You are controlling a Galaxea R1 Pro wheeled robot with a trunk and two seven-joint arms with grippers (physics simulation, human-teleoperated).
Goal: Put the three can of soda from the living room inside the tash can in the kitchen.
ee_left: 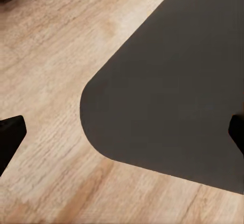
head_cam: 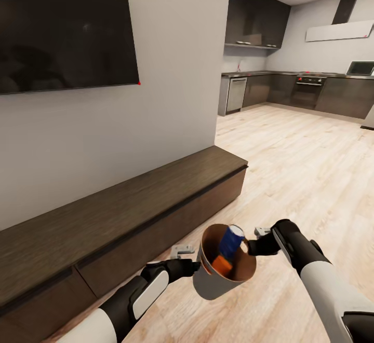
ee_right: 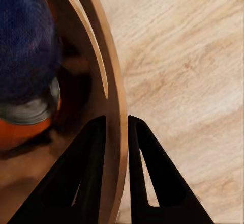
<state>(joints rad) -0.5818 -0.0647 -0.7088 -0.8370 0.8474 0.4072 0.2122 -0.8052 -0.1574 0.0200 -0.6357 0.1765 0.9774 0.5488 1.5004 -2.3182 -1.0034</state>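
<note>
Wood floor [head_cam: 301, 166], kitchen [head_cam: 301, 88] beyond

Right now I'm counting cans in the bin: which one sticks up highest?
The dark blue can, leaning on the trash can wall, its grey top reaching the rim. The orange can lies lower, beneath it.

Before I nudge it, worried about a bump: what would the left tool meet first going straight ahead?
Likely the dark grey flat surface dead ahead of the left tool, above the wood floor; its depth is unclear.

The right gripper [head_cam: 251, 246] holds the trash can [head_cam: 215, 283] containing a blue soda can [head_cam: 230, 241] and an orange soda can [head_cam: 222, 264] above the wood floor [head_cam: 301, 176].
</note>
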